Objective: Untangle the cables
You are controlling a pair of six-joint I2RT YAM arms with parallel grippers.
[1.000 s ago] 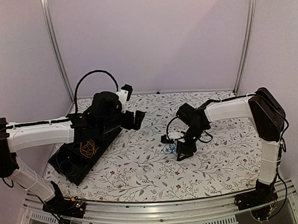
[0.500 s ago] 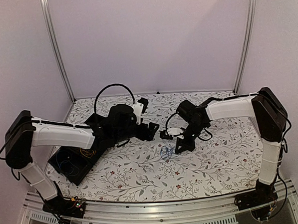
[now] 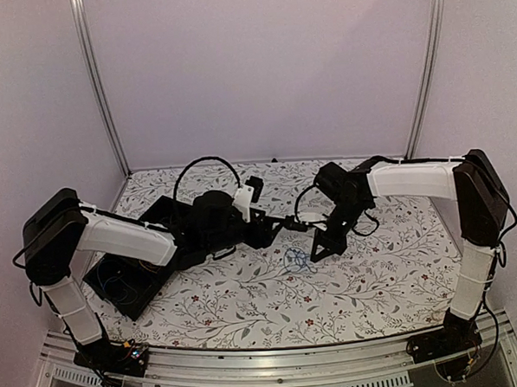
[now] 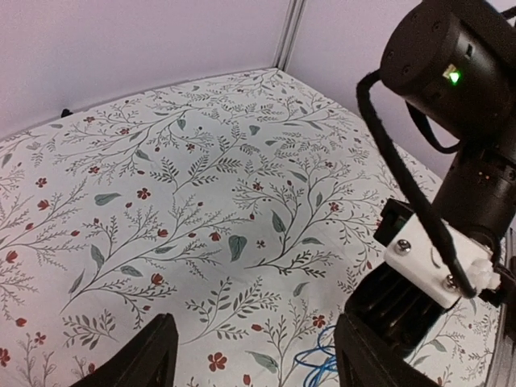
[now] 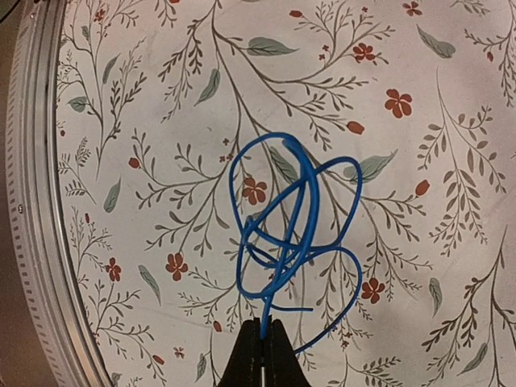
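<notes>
So, right gripper (image 5: 261,329) pinching the blue cable (image 5: 282,240) by one end, left gripper (image 4: 254,359) wide apart, near that cable

Left white-and-black arm (image 3: 122,240) reaches low toward the centre, shoulder link raised at the left, forearm stretched almost level. Its black two-finger left gripper (image 4: 258,359) shows its fingers well apart, nothing between them. Right white-and-black arm (image 3: 414,181) stands tall at the right, forearm running leftward, wrist bent down. The black right gripper (image 5: 262,348) points downward, jaws pressed together on a strand of thin blue looped cable (image 5: 290,218). The two grippers sit close beside each other.
</notes>
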